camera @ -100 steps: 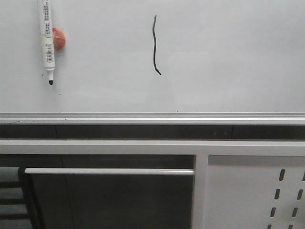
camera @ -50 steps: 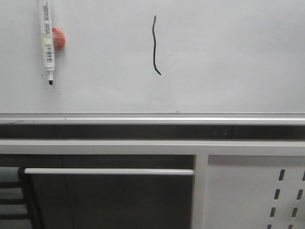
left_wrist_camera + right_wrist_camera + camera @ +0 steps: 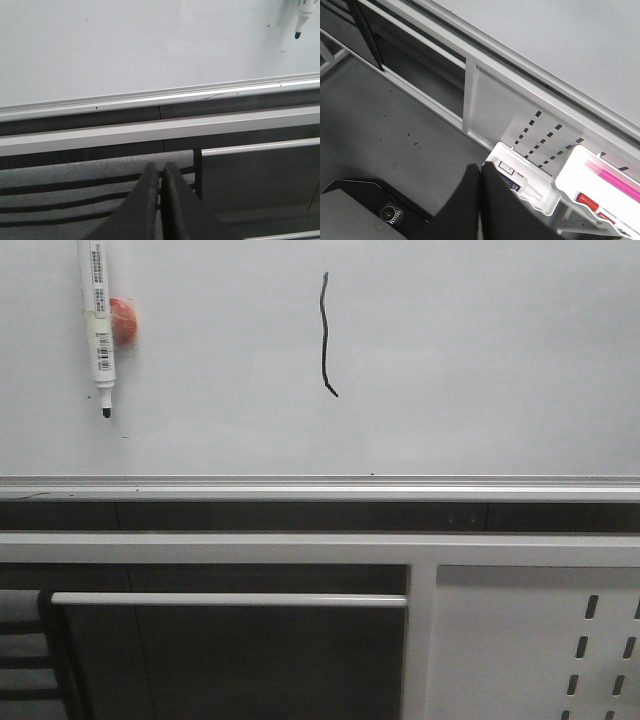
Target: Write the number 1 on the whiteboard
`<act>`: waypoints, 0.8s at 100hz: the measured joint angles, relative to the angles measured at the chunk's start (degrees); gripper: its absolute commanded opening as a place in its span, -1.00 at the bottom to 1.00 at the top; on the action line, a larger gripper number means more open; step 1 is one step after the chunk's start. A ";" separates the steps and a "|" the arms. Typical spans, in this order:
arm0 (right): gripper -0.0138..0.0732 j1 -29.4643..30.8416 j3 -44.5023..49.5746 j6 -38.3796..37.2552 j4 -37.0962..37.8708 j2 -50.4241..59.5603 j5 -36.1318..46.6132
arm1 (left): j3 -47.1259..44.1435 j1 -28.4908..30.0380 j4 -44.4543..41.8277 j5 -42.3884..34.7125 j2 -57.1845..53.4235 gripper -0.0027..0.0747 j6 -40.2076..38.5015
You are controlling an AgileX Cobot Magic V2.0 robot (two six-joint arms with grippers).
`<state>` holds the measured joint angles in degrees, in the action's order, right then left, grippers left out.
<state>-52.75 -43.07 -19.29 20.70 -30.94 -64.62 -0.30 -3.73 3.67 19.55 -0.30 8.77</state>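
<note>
Number 1 stands upright on whiteboard, marker at 9 o'clock; both grippers closed, empty, below board.

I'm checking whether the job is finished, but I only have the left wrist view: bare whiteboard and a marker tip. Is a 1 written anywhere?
Observer: Yes. The front view shows the number 1, a wavy black vertical stroke, on the whiteboard.
Operator: Where is the marker relative to it?
Observer: The marker hangs uncapped, tip down, to the stroke's left, beside a small orange-red round object.
Operator: Is the right hand holding anything?
Observer: No. The right hand is shut with nothing between its fingers.
</note>
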 measured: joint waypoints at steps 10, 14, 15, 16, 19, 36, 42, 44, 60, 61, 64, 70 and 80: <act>-0.81 0.00 0.00 0.00 0.00 0.00 0.00 | 0.00 0.00 4.03 -0.12 0.00 -0.98 0.00; -0.81 0.00 0.00 0.00 0.00 0.00 0.00 | 0.00 0.00 5.85 -0.12 0.00 -0.98 0.00; -0.81 0.00 0.00 0.00 0.00 0.00 0.00 | 0.00 0.00 6.09 -0.22 0.00 -0.98 0.00; -0.81 0.00 0.00 0.00 0.00 0.00 0.00 | 0.00 0.00 6.27 -0.23 0.00 -0.98 0.00; -0.81 0.00 0.00 0.00 0.00 0.00 0.00 | 0.00 0.00 6.89 -0.23 0.00 -0.98 -0.09; -0.81 0.00 0.00 0.00 0.00 0.00 0.00 | 0.00 0.00 7.03 -0.23 0.00 -0.98 -0.36; -0.81 0.00 0.00 0.00 0.00 0.00 0.00 | 0.00 0.00 6.90 -0.45 0.00 -0.98 -1.64; -0.81 0.00 0.00 0.00 0.00 0.00 0.00 | 0.00 0.09 6.71 -0.61 0.00 -0.98 -2.37; -0.81 0.00 0.00 0.00 0.00 0.00 0.00 | 0.00 0.09 3.31 -1.15 0.00 -0.98 -8.77; -0.81 0.00 0.00 0.00 0.00 0.00 0.00 | 0.00 0.09 3.15 -1.15 0.00 -0.98 -8.77; -0.81 0.00 0.00 0.00 0.00 0.00 0.00 | 0.00 0.09 2.88 -1.04 0.00 -0.98 -9.42; -0.81 0.00 0.00 0.00 0.00 0.00 -0.10 | 0.00 0.09 2.54 -0.79 0.00 -0.98 -10.09; -0.81 0.00 0.00 0.00 0.00 0.00 -0.09 | 0.00 0.09 2.41 -0.41 0.00 -0.98 -10.57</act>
<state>-52.75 -43.07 -19.29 20.70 -30.94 -64.71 -0.30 -3.63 6.08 19.14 -0.30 -1.80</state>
